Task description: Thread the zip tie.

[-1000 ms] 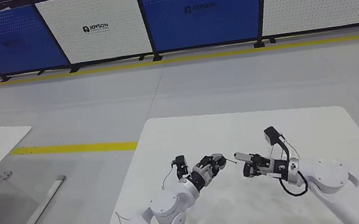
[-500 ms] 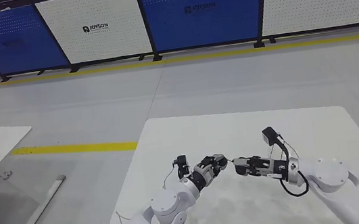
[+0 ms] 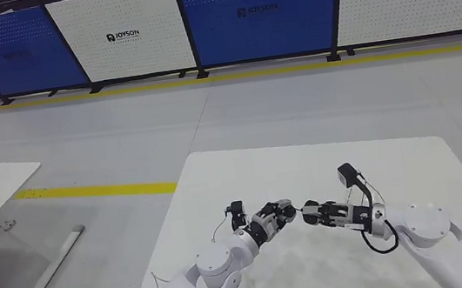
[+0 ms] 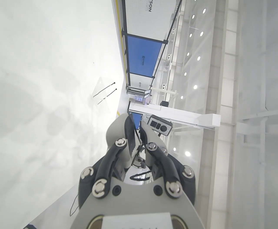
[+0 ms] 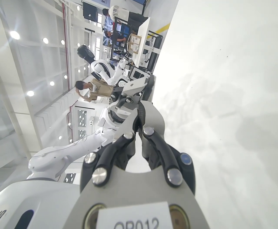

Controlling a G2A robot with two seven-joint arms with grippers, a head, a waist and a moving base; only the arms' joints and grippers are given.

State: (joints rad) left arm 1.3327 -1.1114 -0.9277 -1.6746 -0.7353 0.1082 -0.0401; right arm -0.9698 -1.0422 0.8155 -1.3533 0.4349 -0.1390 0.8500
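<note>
Left claw [image 3: 284, 210] and right claw [image 3: 309, 214] are tip to tip just above the white surface [image 3: 321, 163]. Left is narrow, pinching the thin black zip tie [image 4: 138, 138]. Right is pinched closed; can't tell on what. Two spare ties [image 4: 104, 92] lie on the surface.

Zip tie [image 4: 137, 135] mostly hidden between left tool [image 3: 285, 210] and right tool [image 3: 309, 213]
From above, only a short bit of the tie shows in the gap between the tools. In the left wrist view it is a thin dark strip between the fingers [image 4: 114, 132], both ends covered by them. The right tool's pressed pads [image 5: 142, 115] hide whatever they pinch. The top view's lower edge cuts off both arms.
</note>
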